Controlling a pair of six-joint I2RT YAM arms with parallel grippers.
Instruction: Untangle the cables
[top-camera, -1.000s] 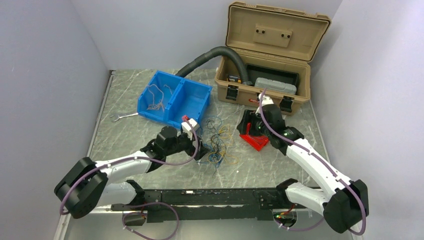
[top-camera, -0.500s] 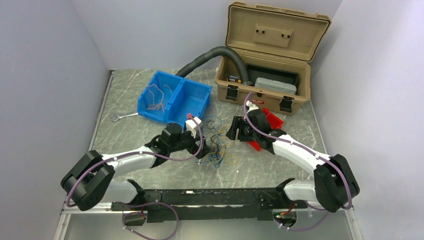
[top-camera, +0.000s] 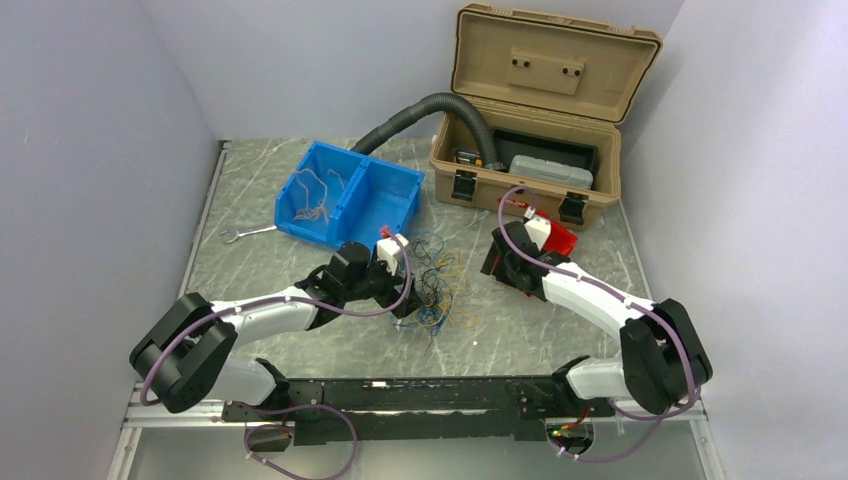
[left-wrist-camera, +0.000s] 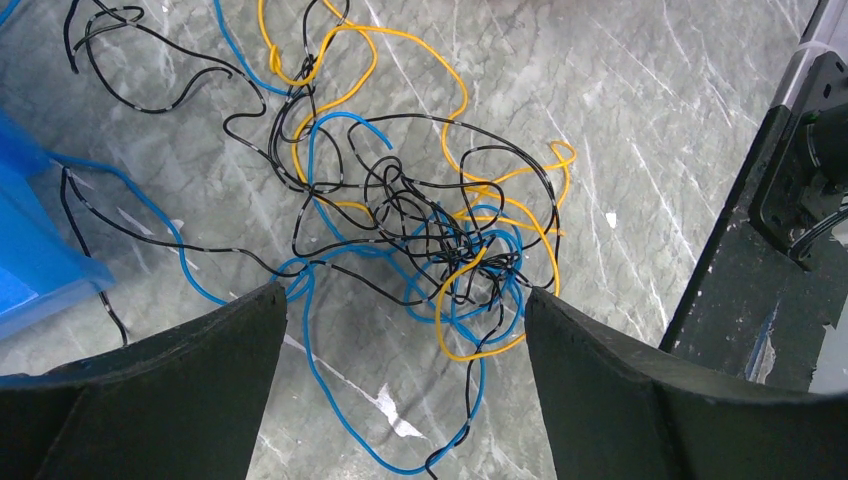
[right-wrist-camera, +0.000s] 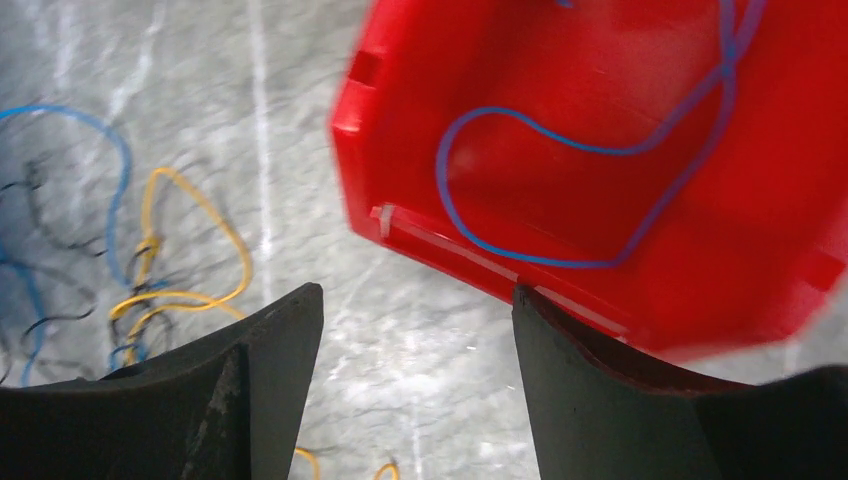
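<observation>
The cables (top-camera: 436, 285) lie as a tangle of thin blue, black and yellow wires on the marble table (top-camera: 300, 150), seen close up as a knot (left-wrist-camera: 440, 240). My left gripper (top-camera: 405, 303) (left-wrist-camera: 405, 295) hangs open just above the tangle's near edge, with nothing between its fingers. My right gripper (top-camera: 500, 262) (right-wrist-camera: 415, 295) is open over bare table at the left rim of a red bin (right-wrist-camera: 620, 120) (top-camera: 560, 238). One blue cable (right-wrist-camera: 560, 263) lies looped inside that bin. Yellow strands (right-wrist-camera: 190, 290) of the tangle show to the left.
A blue two-part bin (top-camera: 345, 195) holds whitish wires (top-camera: 315, 200) in its left compartment. A tan case (top-camera: 530, 170) stands open at the back, with a black corrugated hose (top-camera: 430, 108) running into it. A wrench (top-camera: 245, 233) lies far left. A black rail (top-camera: 400, 395) runs along the front.
My right gripper swung left from above the red bin, then back to the bin's left rim. My left arm reached slightly further toward the tangle. Both grippers stayed open.
</observation>
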